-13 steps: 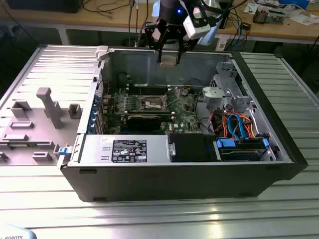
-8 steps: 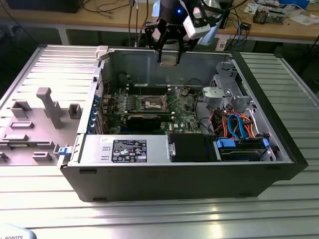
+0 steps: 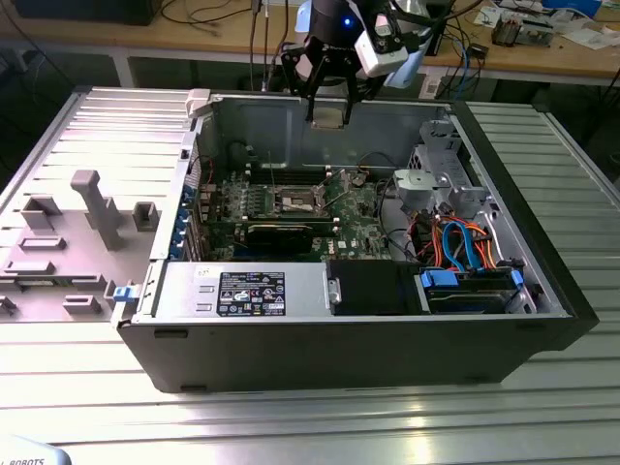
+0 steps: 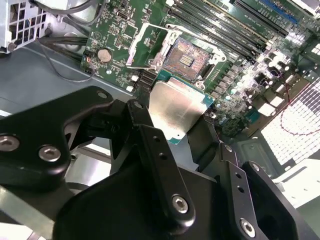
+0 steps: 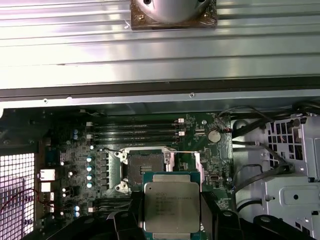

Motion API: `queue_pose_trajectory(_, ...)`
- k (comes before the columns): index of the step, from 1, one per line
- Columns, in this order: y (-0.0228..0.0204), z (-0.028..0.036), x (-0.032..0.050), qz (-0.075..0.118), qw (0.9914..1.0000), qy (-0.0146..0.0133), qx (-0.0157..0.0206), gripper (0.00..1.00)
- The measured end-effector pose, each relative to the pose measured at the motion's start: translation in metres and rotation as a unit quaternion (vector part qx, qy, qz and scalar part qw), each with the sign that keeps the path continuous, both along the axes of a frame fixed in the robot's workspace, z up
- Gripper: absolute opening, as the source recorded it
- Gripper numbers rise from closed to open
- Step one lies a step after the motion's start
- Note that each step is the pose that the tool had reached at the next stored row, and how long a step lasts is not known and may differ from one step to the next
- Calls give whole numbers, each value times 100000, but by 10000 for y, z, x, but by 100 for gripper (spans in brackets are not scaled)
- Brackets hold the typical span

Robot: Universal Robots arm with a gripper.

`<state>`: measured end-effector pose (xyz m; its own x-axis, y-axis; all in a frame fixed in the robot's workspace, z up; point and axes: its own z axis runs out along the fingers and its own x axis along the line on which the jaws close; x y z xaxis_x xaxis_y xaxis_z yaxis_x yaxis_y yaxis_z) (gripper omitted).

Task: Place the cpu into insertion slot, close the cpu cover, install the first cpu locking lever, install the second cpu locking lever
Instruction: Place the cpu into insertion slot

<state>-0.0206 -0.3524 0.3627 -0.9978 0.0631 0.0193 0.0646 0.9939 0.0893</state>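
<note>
1. The gripper (image 3: pixel 329 108) hangs over the far wall of the open computer case (image 3: pixel 291 131), well above the motherboard (image 5: pixel 210 150).
2. Its jaws are about half open on the cpu (image 5: pixel 171 205), pinching two opposite edges. The flat chip sits between the fingers (image 4: pixel 150 135) with its metal top in plain sight in the first wrist view.
3. The insertion slot (image 5: pixel 145 167) is near the middle of the motherboard, just beside the memory slots (image 5: pixel 135 131). Its dark centre is bare.
4. The cpu cover (image 4: pixel 142 47) is swung open beside the slot, so the socket is uncovered.
5. The relation that matters: the slot lies below the jaws and a little past the chip's free edge, well apart from it. The chip's sides look roughly square to the slot's rim.
6. By my judgement the first step is in hand, and the chip is not yet seated.
</note>
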Motion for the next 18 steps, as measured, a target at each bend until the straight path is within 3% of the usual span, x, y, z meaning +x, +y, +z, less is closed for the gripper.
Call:
queue_pose_trajectory(2,0,-2,0,-1068,99994,-1,5,54)
queue_pose_trajectory(18,0,-1,0,-1798,99984,0,3,54)
